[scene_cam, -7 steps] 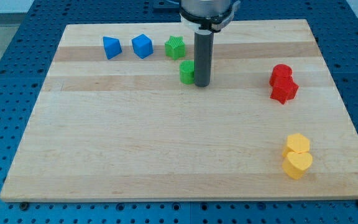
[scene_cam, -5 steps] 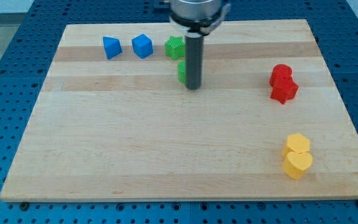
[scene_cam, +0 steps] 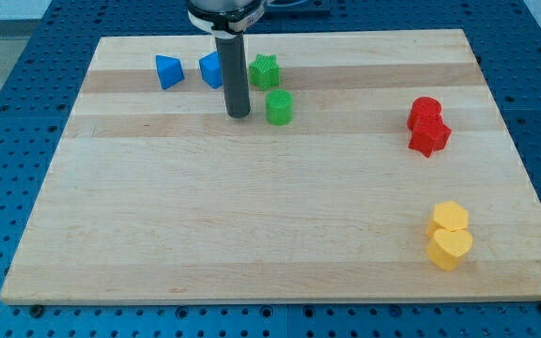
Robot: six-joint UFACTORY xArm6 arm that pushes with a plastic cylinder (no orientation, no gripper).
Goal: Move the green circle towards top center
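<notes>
The green circle block [scene_cam: 279, 107] lies on the wooden board [scene_cam: 270, 207] near the view's top centre, just below a green star block [scene_cam: 264, 71]. My tip [scene_cam: 239, 115] rests on the board to the left of the green circle, a short gap apart from it. The rod rises toward the view's top and covers part of a blue block [scene_cam: 212, 69].
Another blue block [scene_cam: 168, 71] sits at the view's top left. Two red blocks [scene_cam: 427, 125] touch each other at the right. Two yellow blocks [scene_cam: 450, 236], the lower one a heart, sit at the lower right.
My tip has moved from the right side of the green circle over to its left side. The green circle has stayed at about the same spot.
</notes>
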